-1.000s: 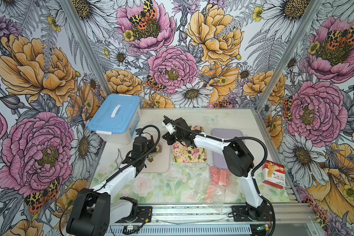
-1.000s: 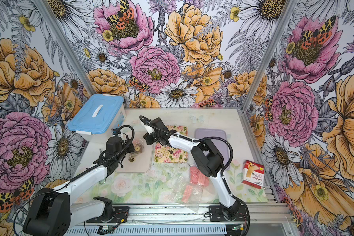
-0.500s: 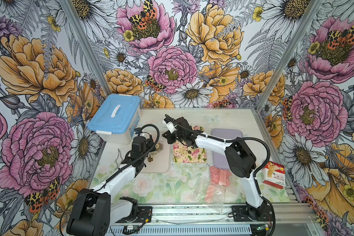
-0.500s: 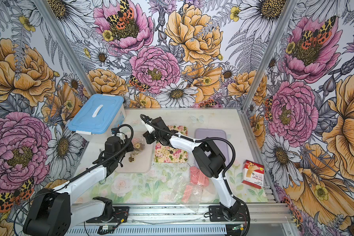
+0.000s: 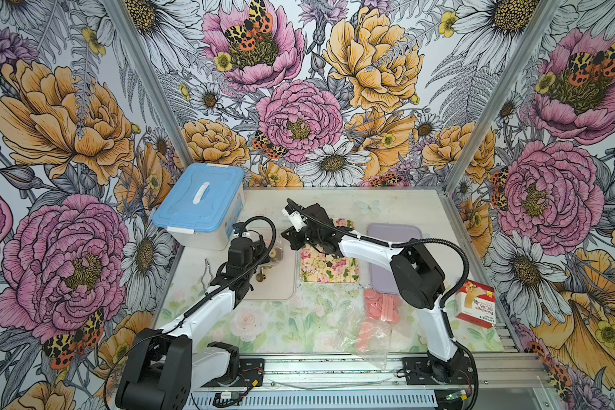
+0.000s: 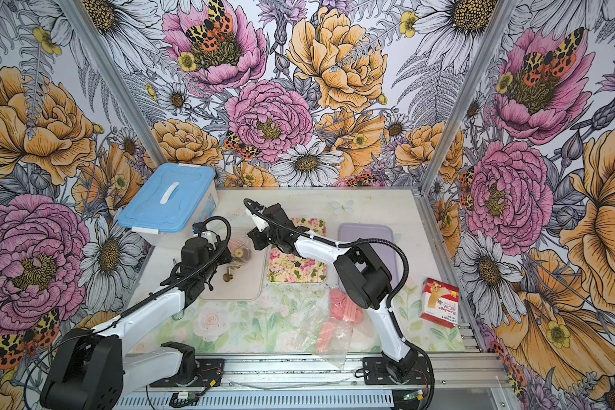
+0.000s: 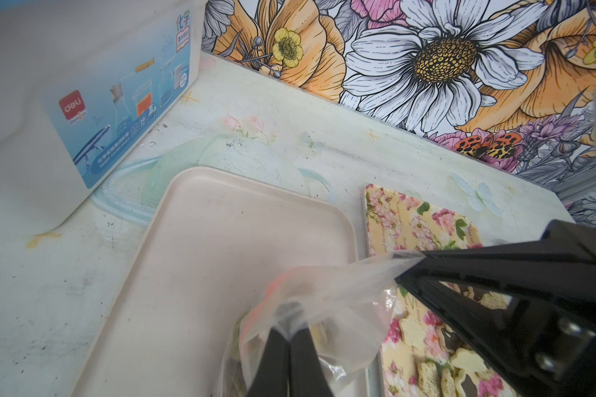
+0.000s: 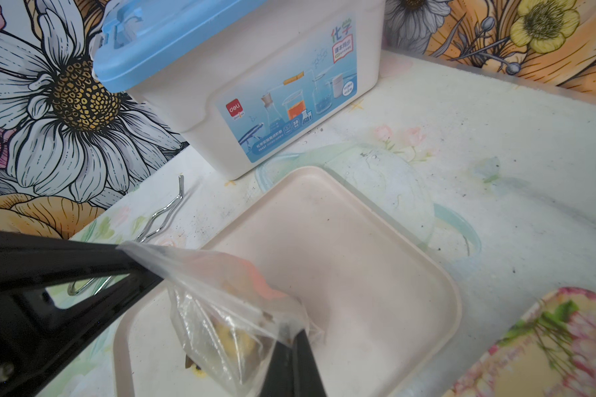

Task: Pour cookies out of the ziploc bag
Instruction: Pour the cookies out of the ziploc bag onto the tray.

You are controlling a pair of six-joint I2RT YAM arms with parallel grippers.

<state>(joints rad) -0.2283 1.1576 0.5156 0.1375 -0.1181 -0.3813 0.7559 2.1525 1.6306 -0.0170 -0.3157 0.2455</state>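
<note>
I held the ziploc bag [image 7: 327,302] above the beige tray [image 7: 221,247], my left gripper [image 7: 291,335] clamped on one corner and my right gripper [image 8: 295,335] clamped on another; some cookies [image 6: 229,276] lay on that tray beneath it.

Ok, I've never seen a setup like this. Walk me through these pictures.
Two white robot arms stand at a table's near edge. Both top views look down on everything; each wrist view comes from a camera on one arm.

The left gripper and right gripper are each shut on the same clear ziploc bag, held between them above a beige tray. A few cookies lie on that tray.

Alongside: a floral tray with star cookies, a lilac tray, pink discs, another bag, a blue-lidded box, a bandage box.
</note>
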